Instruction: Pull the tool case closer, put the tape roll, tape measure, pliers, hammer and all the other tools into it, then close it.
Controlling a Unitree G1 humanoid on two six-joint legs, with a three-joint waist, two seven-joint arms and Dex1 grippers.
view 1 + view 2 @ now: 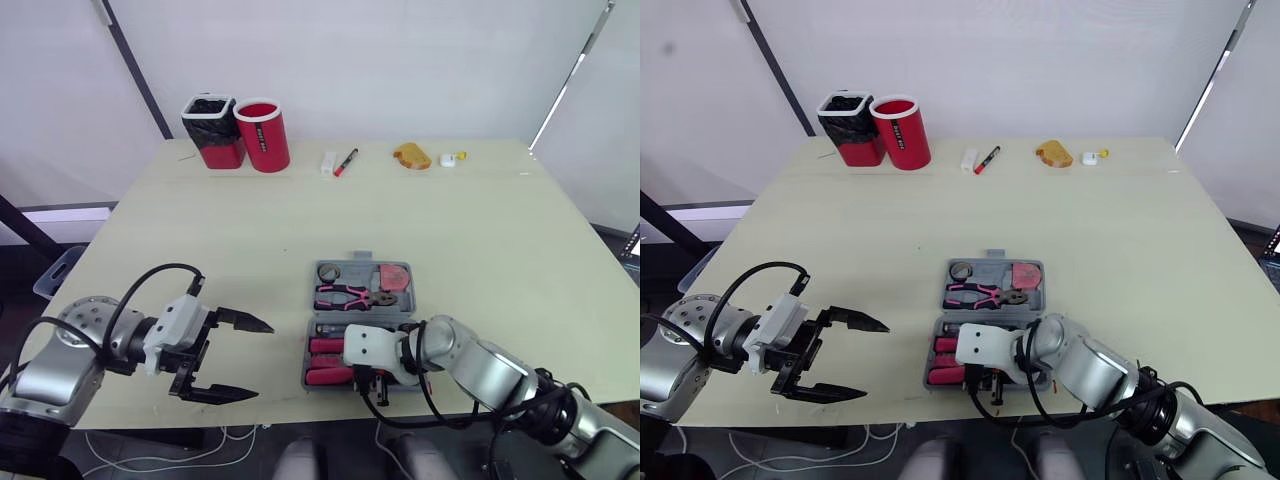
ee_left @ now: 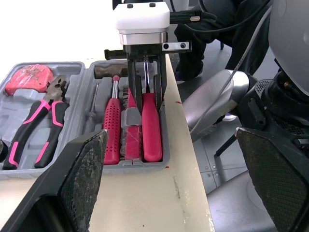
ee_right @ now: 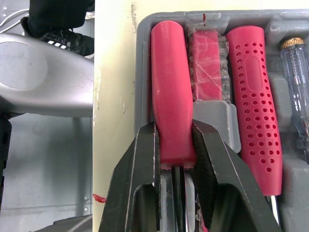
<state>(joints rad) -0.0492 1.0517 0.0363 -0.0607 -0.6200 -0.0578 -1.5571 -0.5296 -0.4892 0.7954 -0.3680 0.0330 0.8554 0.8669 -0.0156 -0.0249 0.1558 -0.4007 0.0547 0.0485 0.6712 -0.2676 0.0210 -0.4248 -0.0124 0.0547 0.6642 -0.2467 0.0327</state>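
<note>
This looks like a robotics lab: plain white screens [image 1: 400, 60] all round, one pale table [image 1: 480, 220], and loose cables [image 1: 232, 437] trailing on the floor under its near edge.

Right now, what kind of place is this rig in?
Probably a lab or test bay, not a real workshop: a plain beige table backed by white panels, with a tool case and a red cup staged on it.

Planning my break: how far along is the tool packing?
Done: tool case near the front edge, pliers and tape measure inside. In hand: right tool shut on a red handle in the case; left tool open. Left: let go, close it.
</note>
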